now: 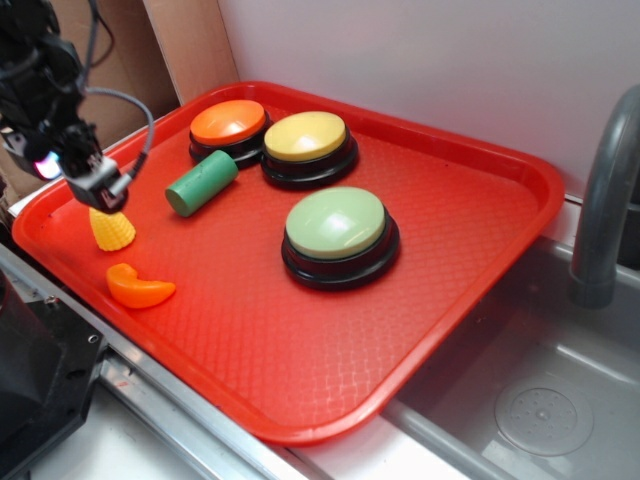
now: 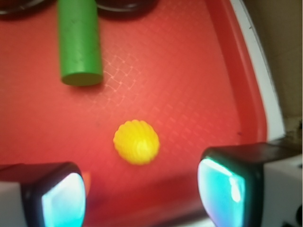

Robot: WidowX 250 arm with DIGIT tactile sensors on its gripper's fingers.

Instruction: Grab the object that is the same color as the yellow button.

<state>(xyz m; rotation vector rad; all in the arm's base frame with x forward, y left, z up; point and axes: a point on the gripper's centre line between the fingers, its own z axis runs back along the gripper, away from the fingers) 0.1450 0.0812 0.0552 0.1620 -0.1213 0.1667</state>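
The object, a small yellow toy corn cob [image 1: 111,230], stands on the red tray [image 1: 470,250] near its left corner. The wrist view looks down on the corn's bumpy top [image 2: 137,142], a little ahead of the gap between my fingers. My gripper [image 1: 108,198] hangs just above the corn and is open, with nothing between its pads [image 2: 143,194]. The yellow button [image 1: 306,138] with its black base sits at the back of the tray, far from the gripper.
A green cylinder [image 1: 201,183] lies just right of the gripper, also seen as the green cylinder [image 2: 79,42] in the wrist view. An orange crescent toy [image 1: 138,287] lies in front of the corn. Orange-topped [image 1: 229,123] and pale green-topped [image 1: 337,224] buttons stand on the tray. A sink and faucet [image 1: 604,200] are at right.
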